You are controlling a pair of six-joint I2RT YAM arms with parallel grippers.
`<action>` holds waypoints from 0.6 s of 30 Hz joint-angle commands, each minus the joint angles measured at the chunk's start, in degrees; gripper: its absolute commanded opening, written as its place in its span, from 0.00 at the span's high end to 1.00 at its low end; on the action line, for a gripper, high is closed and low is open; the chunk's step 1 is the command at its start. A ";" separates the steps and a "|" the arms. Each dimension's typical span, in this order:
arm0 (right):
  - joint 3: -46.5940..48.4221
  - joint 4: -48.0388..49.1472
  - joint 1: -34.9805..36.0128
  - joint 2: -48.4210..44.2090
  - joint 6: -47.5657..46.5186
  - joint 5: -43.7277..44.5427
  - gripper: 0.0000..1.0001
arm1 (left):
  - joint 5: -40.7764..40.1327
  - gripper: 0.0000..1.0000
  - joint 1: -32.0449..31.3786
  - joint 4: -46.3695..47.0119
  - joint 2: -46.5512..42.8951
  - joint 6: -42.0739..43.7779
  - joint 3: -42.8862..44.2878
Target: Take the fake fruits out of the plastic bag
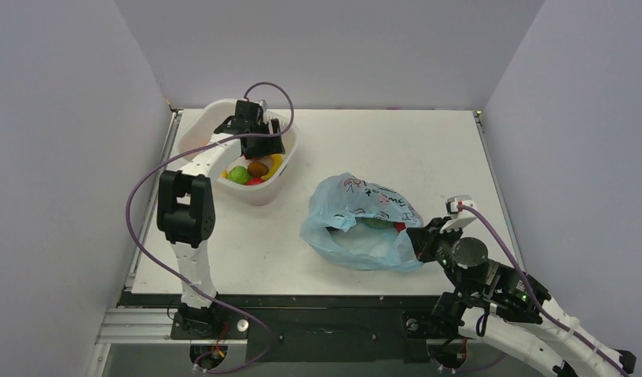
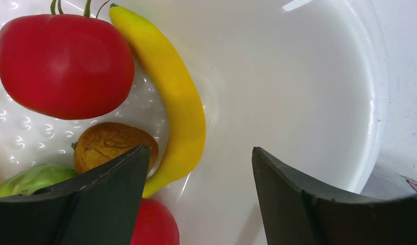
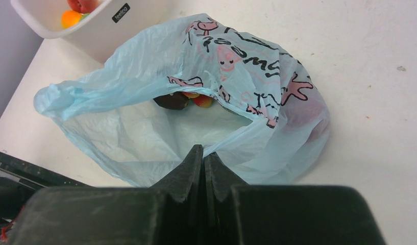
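Plastic bag [image 3: 237,76] rim pinched by right end effector [image 3: 203,151] | left end effector [image 2: 197,155] spread above banana [image 2: 179,102] in tub [image 2: 308,76]

From my end this reads as a robotics lab test cell. A white table [image 1: 396,141] is boxed in by plain pale panels [image 1: 58,157]. Two arms [image 1: 188,212] are bolted to a dark rail [image 1: 333,314] on aluminium framing [image 1: 137,326], with purple cables [image 1: 130,208] looping loose. The props are toy fruits [image 2: 63,66] in a tub [image 1: 258,194].
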 commanded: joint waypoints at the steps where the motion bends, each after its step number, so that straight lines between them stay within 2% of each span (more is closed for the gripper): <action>1: 1.13 0.30 0.06 2.37 0.90 3.48 1.00 | 1.60 0.29 0.81 1.16 -3.84 0.40 0.79; 12: 1.95 -1.49 0.20 5.99 2.21 6.99 1.00 | 13.47 0.29 1.31 4.93 -12.17 -4.46 -3.04; 15: 2.04 -1.62 0.25 8.16 1.93 5.79 1.00 | 14.08 0.30 1.08 5.88 -15.33 -4.41 -4.32; 18: 2.18 -1.58 0.32 11.93 1.35 4.59 1.00 | 10.92 0.31 -1.09 7.67 -19.36 -2.66 -7.13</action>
